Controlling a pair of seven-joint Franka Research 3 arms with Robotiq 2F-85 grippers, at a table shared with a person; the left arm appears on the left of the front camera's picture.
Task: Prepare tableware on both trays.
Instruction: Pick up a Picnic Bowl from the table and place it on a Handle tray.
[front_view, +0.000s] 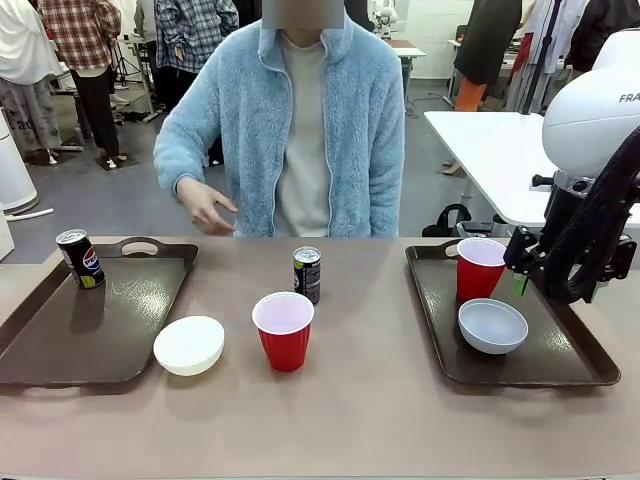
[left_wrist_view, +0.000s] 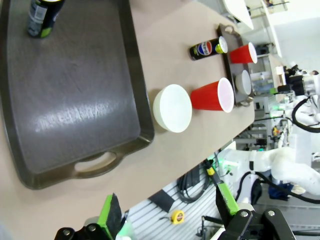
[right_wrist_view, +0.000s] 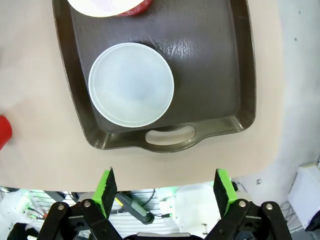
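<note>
Now: beige table (front_view: 380, 400), grey floor (front_view: 120, 200) behind; L fingers (left_wrist_view: 111, 215), R fingers (right_wrist_view: 106, 187) spread, empty.

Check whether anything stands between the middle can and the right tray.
Nothing visible does: the table between the can and the right tray is bare. The loose red cup stands nearer the camera, off that line. On the tray, a second red cup and a grey bowl sit by the side facing the can.
</note>
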